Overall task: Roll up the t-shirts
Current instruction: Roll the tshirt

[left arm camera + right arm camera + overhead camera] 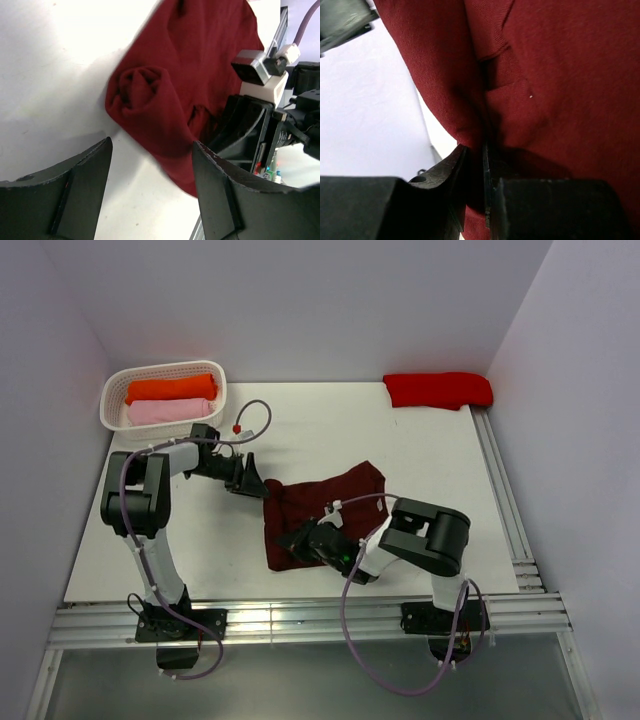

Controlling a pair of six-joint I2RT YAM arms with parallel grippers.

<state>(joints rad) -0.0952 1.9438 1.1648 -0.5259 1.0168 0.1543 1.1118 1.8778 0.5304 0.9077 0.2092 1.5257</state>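
The dark red t-shirt [335, 498] lies in the middle of the white bench [420, 460], with one end bunched into a roll. The right pincer [476, 155] is clamped on a fold of it. The left pincer [150, 150] is wide apart, just beside the shirt, holding nothing.

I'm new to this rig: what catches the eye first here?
The maroon t-shirt lies rumpled mid-table, its left end partly rolled, with the right gripper pinching its near edge and the left gripper open beside it. At the back left a white basket holds an orange roll and a pink roll; a red t-shirt sits at the back right.
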